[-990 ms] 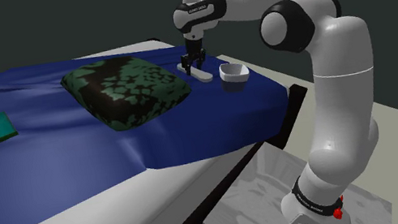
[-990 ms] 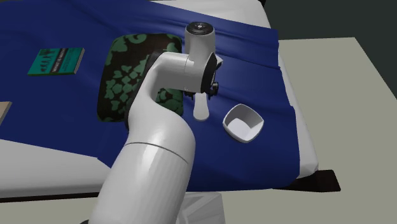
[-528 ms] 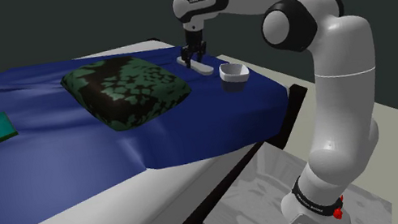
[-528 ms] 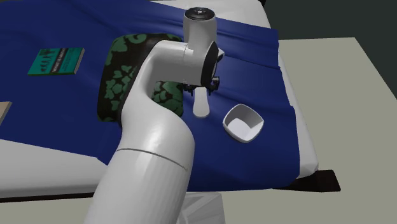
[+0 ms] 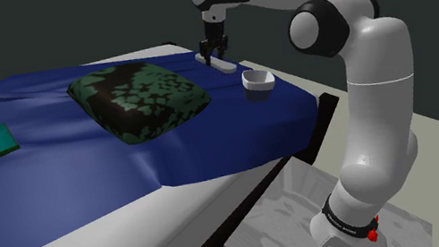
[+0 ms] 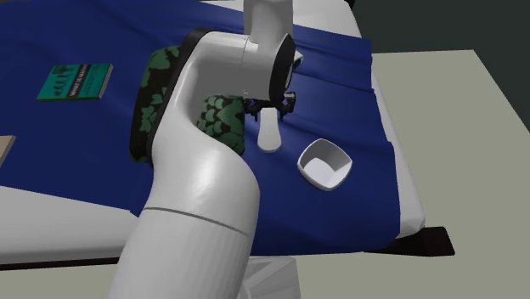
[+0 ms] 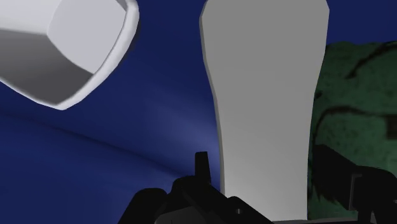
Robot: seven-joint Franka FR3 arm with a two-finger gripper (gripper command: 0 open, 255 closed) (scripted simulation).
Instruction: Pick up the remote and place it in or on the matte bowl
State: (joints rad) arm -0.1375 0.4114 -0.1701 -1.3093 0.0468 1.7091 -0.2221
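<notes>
**White remote (image 6: 269,132) gripped over blue cover (image 5: 53,171)**

The blue cover drapes the bed and carries a green-and-black pillow (image 5: 142,103). The pale bowl (image 6: 324,164) stands upright and empty on the cover. The remote lies between pillow and bowl, touching neither, with its free end toward the stand. The black gripper (image 5: 214,52) clenches its far end.

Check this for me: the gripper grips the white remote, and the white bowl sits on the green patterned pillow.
Wrong about the bowl. The gripper does grip the white remote, but the white bowl sits on the blue blanket, apart from the green patterned pillow. The second exterior view shows this plainly.
</notes>
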